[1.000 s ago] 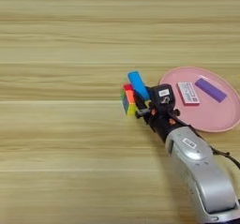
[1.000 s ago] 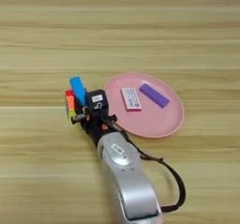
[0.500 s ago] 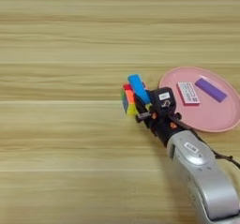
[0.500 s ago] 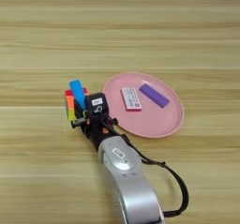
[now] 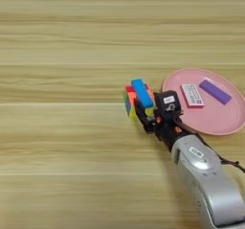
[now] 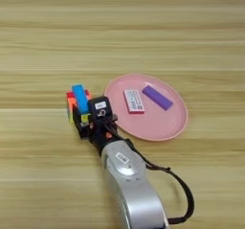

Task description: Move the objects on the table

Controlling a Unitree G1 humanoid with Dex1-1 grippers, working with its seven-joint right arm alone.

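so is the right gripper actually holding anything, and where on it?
No, it is letting go of the blue block. The right gripper is at the puzzle cube with the blue block lying on top, but no grasp shows in either view.

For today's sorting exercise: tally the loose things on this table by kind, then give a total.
Oblong blocks: 2, blue block and purple block
Puzzle cube: 1
White-and-red card: 1
Pink plate: 1
Total: 5

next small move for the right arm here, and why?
Probably let go of the blue block and lift clear. The right gripper sits at the blue block, which lies on the puzzle cube just left of the plate. The purple block and white-and-red card already lie in it. The jaws are opening, so let them clear the block first.
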